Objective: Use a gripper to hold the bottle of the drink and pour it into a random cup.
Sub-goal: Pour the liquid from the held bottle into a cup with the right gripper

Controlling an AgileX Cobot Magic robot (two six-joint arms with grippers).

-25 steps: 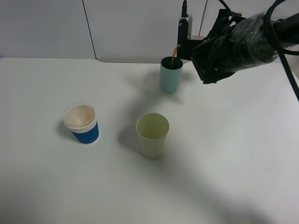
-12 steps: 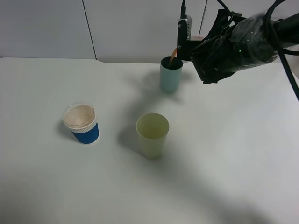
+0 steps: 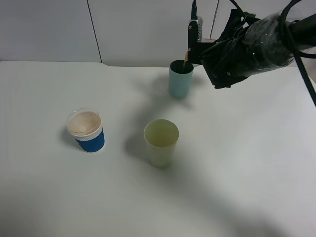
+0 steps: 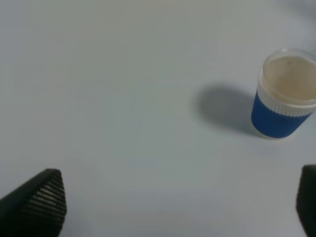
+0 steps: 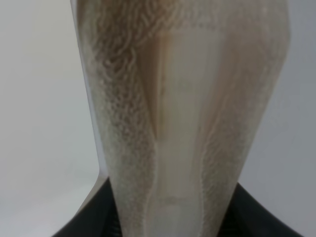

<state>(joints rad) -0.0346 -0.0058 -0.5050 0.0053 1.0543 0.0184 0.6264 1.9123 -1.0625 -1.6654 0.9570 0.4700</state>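
Soft diffuse light, seemingly blurred close-ups

Three cups are counted on the counter (image 3: 256, 163): one teal cup (image 3: 180, 79), one pale yellow-green cup (image 3: 161, 143) and one blue ribbed cup (image 3: 87, 133) with a white rim. One translucent bottle (image 5: 182, 113) is seen, and one thin brown stream of drink (image 3: 184, 58) is counted.

blue ribbed paper cup with white rim and clear lid (image 3: 85, 131) stood upright, left part | pale yellow-green plastic tumbler (image 3: 161, 143) upright near middle, well apart from it | both on plain white tabletop (image 3: 247, 168) | grey wall panels (image 3: 49, 29) behind
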